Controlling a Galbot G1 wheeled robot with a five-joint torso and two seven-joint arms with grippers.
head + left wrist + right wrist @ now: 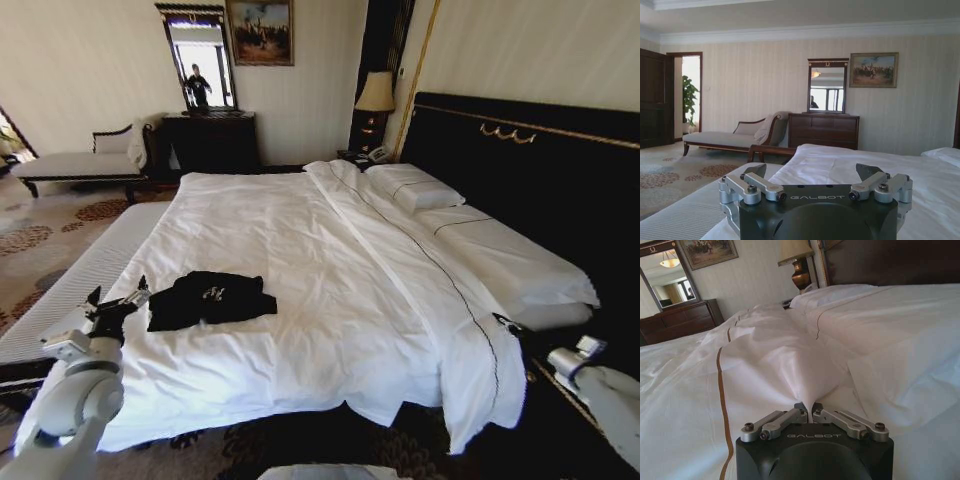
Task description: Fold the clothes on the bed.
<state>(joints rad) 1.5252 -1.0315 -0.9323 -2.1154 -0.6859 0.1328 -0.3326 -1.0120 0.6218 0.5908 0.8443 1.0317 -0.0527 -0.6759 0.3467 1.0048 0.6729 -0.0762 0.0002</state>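
The clothes are one black T-shirt (210,297), lying bunched on the white duvet of the bed (330,250) near its front left part, white lettering facing up. My left gripper (120,293) hovers just left of the shirt and apart from it. In the left wrist view this left gripper (812,174) is open with nothing between its fingers (756,176). At the duvet's front right corner, my right gripper (504,323) is low against the bedding. The right wrist view shows the right gripper (810,412) shut on a pinched fold of the white duvet (790,360).
Pillows (415,187) lie against the tall dark headboard (520,160). A ribbed white bench (90,265) runs along the bed's left side. A chaise longue (75,165), a dark dresser (210,140) with a mirror and a lamp (375,93) stand by the far wall.
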